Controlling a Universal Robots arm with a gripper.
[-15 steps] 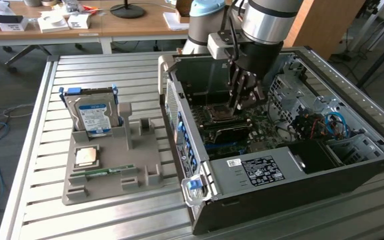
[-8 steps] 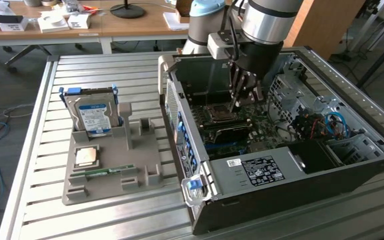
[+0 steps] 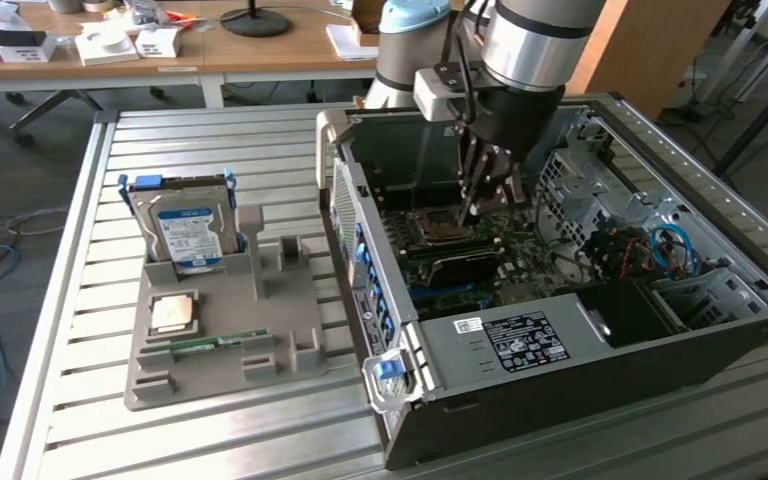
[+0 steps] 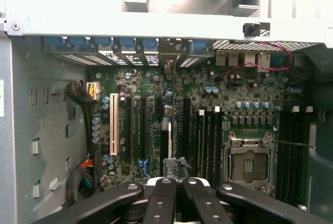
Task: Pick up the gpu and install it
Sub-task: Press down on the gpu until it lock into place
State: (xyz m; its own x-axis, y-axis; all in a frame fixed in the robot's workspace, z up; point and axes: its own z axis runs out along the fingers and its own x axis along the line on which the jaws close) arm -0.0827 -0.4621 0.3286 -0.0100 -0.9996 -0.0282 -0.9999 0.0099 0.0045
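Note:
My gripper (image 3: 475, 205) reaches down inside the open computer case (image 3: 357, 200), over the motherboard (image 3: 491, 250). In the wrist view its black fingers (image 4: 175, 190) are pressed together on nothing. They hang over the row of long expansion slots (image 4: 140, 125), between the black slots and the memory slots (image 4: 208, 135).
A grey parts holder (image 3: 264, 320) lies on the slatted table at the exterior view's left, carrying a blue-labelled hard drive (image 3: 187, 230), a small square chip (image 3: 171, 312) and a green memory stick (image 3: 211, 345). The power supply (image 3: 518, 340) and cables (image 3: 651, 250) crowd the case.

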